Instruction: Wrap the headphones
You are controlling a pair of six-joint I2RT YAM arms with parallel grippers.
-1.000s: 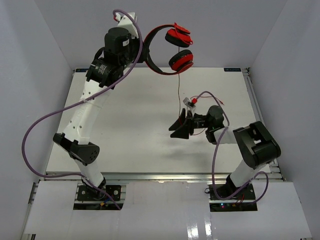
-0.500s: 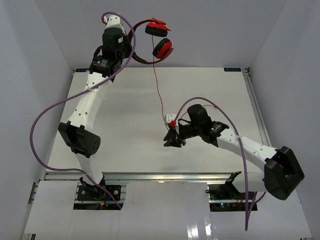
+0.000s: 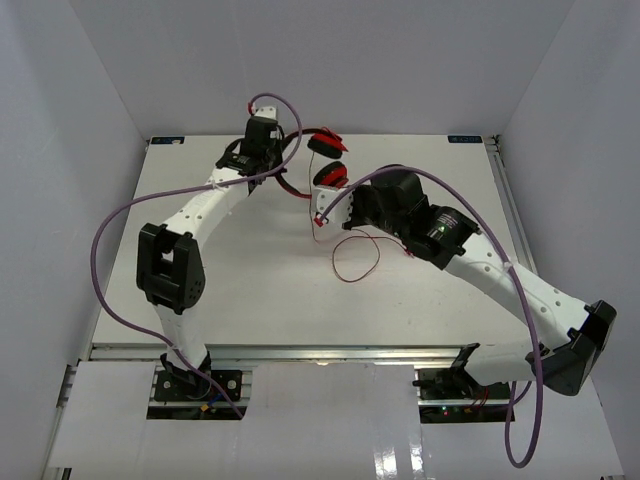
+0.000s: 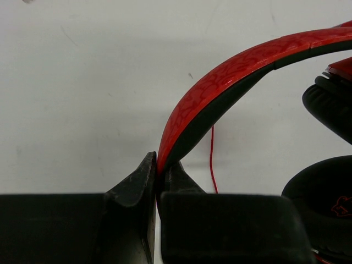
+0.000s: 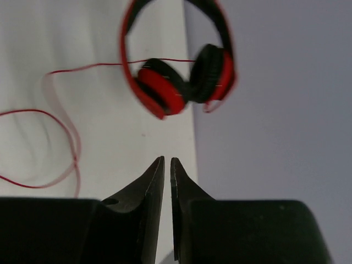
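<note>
Nearest you: a slack loop of the thin red cable point(image 3: 345, 280) lies on the white table point(image 3: 240, 300), just beside the right gripper point(image 5: 167, 165). Its jaws are almost together with a sliver of gap. The wrist view shows no cable in that gap, so I can't tell whether it pinches anything.

Beyond it: the red over-ear headphones with black pads point(image 3: 329, 177) are at the far middle of the table, cups facing each other. Can't tell if the cups touch the table.

Farthest: the left gripper point(image 4: 158, 165) is clamped tight on the red, black-lined headband point(image 4: 220, 82).

Step in hand, as I read it: lay cable turns around the headphones.
- Confirm you actually have the cable before swinging the right arm.
- Hold the left clamp steady as the anchor.
- Carry the cable round under light tension so the slack feeds out. It's thin, so no yanking.
- Mind the purple robot cable point(image 3: 400, 168) arcing over the right wrist, near the cups. Snag risk.
</note>
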